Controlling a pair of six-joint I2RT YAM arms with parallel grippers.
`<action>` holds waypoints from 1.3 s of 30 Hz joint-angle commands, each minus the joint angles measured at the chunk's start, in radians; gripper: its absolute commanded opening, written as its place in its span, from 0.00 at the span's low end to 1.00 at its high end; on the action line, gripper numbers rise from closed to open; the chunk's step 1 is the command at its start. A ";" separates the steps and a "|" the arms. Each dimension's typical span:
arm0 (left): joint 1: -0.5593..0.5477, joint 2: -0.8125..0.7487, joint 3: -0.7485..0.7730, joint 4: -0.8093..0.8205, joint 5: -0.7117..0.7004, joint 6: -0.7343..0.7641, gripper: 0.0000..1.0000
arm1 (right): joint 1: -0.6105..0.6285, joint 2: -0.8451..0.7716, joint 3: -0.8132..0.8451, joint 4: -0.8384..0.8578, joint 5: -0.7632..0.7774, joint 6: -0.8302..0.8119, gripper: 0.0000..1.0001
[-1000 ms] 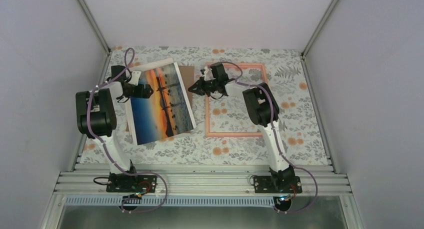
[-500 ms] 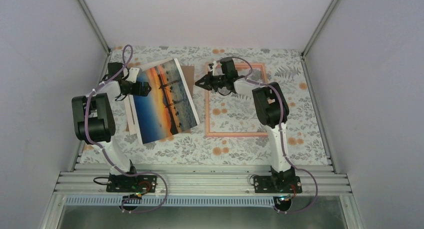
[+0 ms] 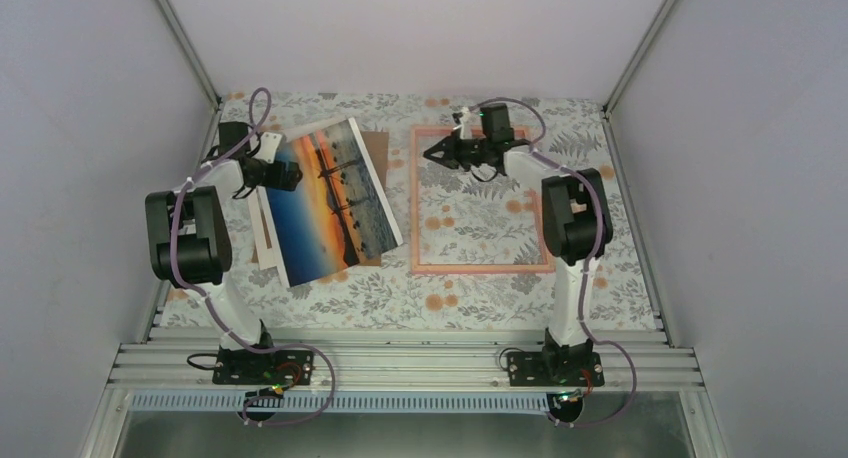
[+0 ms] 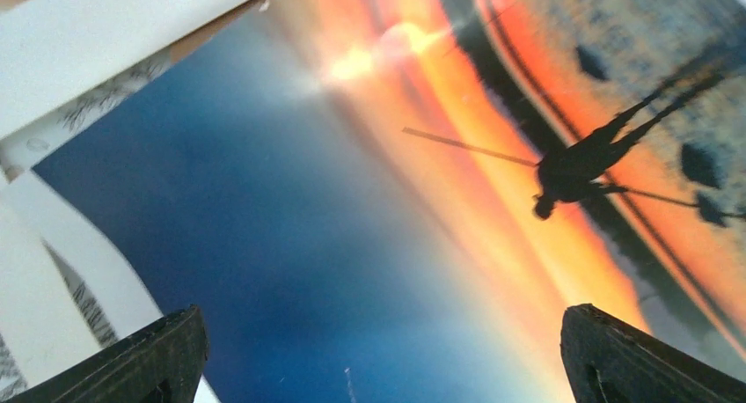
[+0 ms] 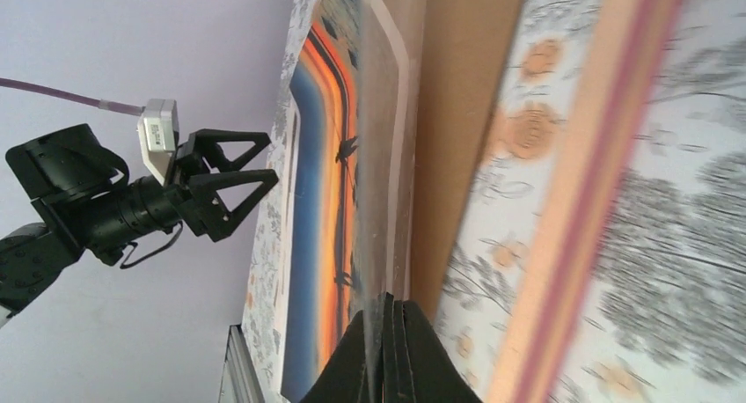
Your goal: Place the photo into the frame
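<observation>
The photo [image 3: 330, 203], an orange sunset over blue water, lies face up and askew at the table's left, partly on a brown cardboard board [image 3: 377, 148]. My left gripper [image 3: 295, 175] hovers open over the photo's far left part. In the left wrist view the print [image 4: 352, 201] fills the space between the spread fingers [image 4: 158, 355], which hold nothing. The pink frame [image 3: 480, 268] lies flat at centre right. My right gripper [image 3: 432, 154] is over the frame's far left corner. Its jaws [image 5: 387, 302] are shut on a thin translucent sheet [image 5: 380, 157] standing edge-on.
The table carries a floral cloth [image 3: 570, 218]. White paper edges [image 3: 260, 233] stick out from under the photo on its left. Metal posts and grey walls close in the back and sides. A metal rail [image 3: 400, 363] runs along the near edge by the arm bases.
My right gripper has moved right, from the photo's right edge to the frame's far left corner. The photo has turned slightly and lies flatter. The left arm has risen a little and its jaws have stayed fully open.
</observation>
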 commanded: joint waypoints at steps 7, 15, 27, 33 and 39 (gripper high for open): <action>-0.121 -0.061 0.071 0.008 0.103 0.034 1.00 | -0.179 -0.175 -0.110 -0.189 -0.152 -0.292 0.04; -0.286 -0.030 0.129 0.029 0.251 -0.064 1.00 | -0.302 -0.179 -0.093 -0.379 -0.197 -0.481 0.04; -0.566 -0.048 0.027 0.172 0.207 -0.012 1.00 | -0.443 -0.095 0.032 -0.665 -0.181 -0.751 0.04; -0.734 -0.078 -0.013 0.073 0.243 0.218 0.97 | -0.490 -0.034 0.095 -0.761 -0.180 -0.841 0.04; -0.885 -0.061 -0.009 -0.038 0.257 0.409 0.82 | -0.501 0.009 0.161 -0.819 -0.174 -0.898 0.04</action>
